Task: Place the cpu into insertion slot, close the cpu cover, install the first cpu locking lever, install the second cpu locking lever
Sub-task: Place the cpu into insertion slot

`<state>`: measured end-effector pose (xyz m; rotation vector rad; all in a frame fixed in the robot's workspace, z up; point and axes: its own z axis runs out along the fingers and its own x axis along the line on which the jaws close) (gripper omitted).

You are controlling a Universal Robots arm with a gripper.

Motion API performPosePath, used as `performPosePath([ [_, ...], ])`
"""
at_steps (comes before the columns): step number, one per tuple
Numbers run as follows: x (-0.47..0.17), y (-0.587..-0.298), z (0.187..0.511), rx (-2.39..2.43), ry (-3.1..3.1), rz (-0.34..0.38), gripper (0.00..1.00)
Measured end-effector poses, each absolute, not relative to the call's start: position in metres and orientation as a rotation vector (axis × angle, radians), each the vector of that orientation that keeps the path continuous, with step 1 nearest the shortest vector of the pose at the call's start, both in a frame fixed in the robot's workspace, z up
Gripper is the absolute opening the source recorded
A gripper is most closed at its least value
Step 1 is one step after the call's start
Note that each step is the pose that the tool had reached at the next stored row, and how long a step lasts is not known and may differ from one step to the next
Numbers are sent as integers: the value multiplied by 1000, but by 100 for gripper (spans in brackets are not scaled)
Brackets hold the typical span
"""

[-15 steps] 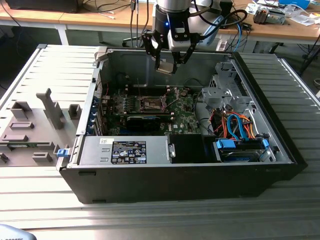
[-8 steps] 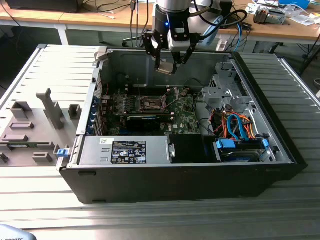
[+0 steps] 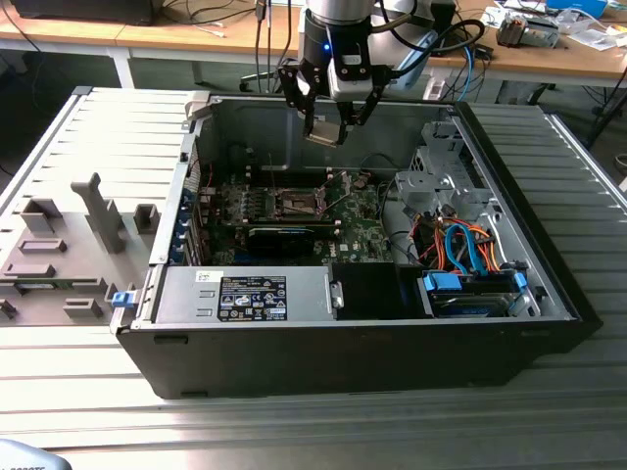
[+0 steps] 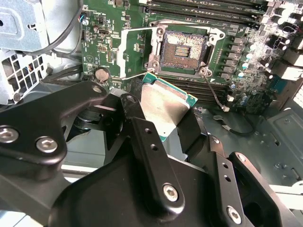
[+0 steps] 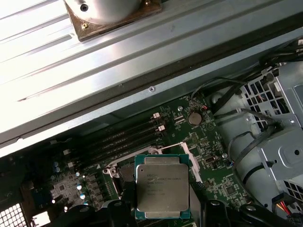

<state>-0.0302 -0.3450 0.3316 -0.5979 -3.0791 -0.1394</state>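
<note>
Silvery-grey top upward, one square cpu [image 5: 162,186] hangs above the one bare insertion slot [image 4: 183,49], pinched at two opposite edges by the single gripper [image 3: 326,125].

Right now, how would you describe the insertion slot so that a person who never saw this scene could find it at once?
Look inside the open black computer case, at the green motherboard on its floor. Near the board's middle lies the insertion slot: a square dark recess in a shiny metal frame, unlike the long black memory slots beside it.
</note>
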Motion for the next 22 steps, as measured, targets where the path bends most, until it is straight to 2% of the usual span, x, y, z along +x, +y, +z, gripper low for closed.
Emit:
performPosePath([
  [22,-30,-345,331,-627,-3074,-139,54],
])
